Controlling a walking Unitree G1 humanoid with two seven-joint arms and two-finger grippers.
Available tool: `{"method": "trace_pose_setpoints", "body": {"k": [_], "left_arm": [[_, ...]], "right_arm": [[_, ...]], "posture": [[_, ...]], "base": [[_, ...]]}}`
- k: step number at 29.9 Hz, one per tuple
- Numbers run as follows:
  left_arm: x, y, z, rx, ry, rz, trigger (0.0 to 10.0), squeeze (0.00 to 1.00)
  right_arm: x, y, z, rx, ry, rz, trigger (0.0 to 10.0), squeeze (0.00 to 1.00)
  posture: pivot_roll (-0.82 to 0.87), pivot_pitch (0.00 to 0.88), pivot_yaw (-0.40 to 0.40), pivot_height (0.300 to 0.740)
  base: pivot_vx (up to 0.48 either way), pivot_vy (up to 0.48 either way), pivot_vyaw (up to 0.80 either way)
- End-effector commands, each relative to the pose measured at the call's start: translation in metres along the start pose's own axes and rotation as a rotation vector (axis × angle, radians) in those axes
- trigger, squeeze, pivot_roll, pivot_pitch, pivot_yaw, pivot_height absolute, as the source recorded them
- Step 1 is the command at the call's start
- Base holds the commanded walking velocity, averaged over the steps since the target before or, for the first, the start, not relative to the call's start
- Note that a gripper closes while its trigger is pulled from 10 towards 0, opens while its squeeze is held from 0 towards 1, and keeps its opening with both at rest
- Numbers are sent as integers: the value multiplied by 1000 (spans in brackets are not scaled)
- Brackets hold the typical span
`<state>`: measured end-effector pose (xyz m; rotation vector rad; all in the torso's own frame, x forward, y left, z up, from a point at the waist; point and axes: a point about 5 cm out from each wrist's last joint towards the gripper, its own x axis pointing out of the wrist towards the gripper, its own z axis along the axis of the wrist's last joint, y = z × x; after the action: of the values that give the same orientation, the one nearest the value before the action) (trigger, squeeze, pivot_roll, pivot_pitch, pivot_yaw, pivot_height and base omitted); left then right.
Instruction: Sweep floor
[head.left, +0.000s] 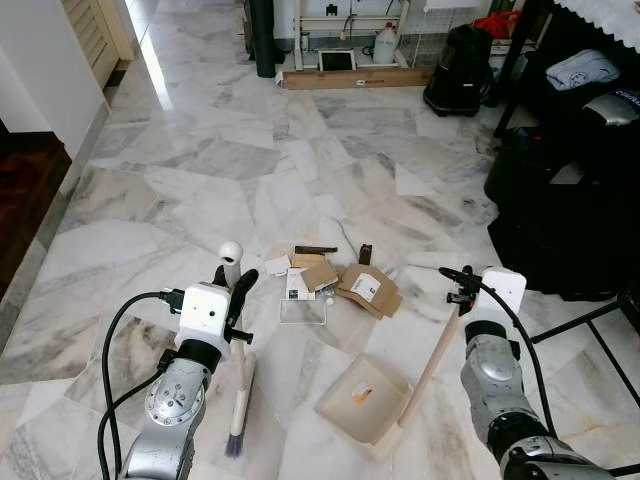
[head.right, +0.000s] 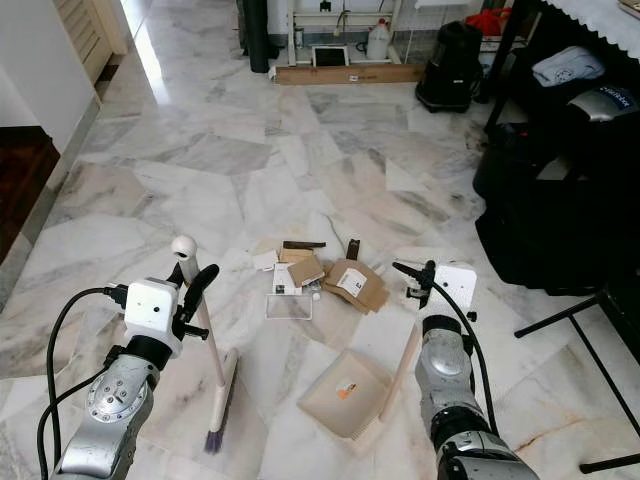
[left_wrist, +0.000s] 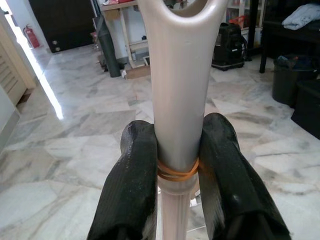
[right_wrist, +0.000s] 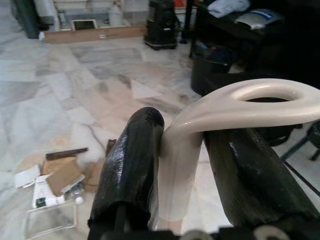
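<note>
Marble floor (head.left: 200, 150) runs wide and open ahead toward a far wall lined with a cardboard box (head.left: 355, 77) and a black vacuum (head.left: 458, 70), while black bins (head.left: 560, 220) and a stand's legs (head.left: 585, 330) close off the right edge and a dark wooden step (head.left: 25, 190) borders the left. Near the robot's front lies a heap of cardboard scraps and paper (head.left: 335, 282), with bare floor all around it. The left hand (head.left: 232, 285) is clamped on the broom (head.left: 240, 400), its bristles resting on the floor just left of the dustpan (head.left: 362, 397), and the right hand (head.left: 458, 285) is closed on the dustpan's handle (right_wrist: 200, 125), the pan lying just short of the heap.
</note>
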<state>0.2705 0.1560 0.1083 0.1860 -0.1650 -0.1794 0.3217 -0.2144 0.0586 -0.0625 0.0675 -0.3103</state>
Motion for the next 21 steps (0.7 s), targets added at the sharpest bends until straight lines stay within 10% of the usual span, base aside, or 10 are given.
{"method": "trace_pose_setpoints", "body": {"k": [1,16,17,21], "left_arm": [[0,-1,5,-1,-24,-8,10000,0],[-1,-3,2,-5,-4,-23,10000,0],[-1,-4,1,-6,-2,-24,10000,0],[-1,-4,1,-7,1,-27,10000,0]], "right_arm": [[2,-4,1,-2,-2,-17,10000,1000],[2,-8,-1,-49,27,-41,10000,1000],[2,-8,-1,-58,29,-47,10000,59],[3,-9,-2,-62,33,-50,10000,0]], "posture": [[29,117,-39,740],[30,120,-39,740],[30,120,-39,740],[28,118,-40,740]], "base": [[0,0,0],[0,0,0],[0,0,0],[0,0,0]]}}
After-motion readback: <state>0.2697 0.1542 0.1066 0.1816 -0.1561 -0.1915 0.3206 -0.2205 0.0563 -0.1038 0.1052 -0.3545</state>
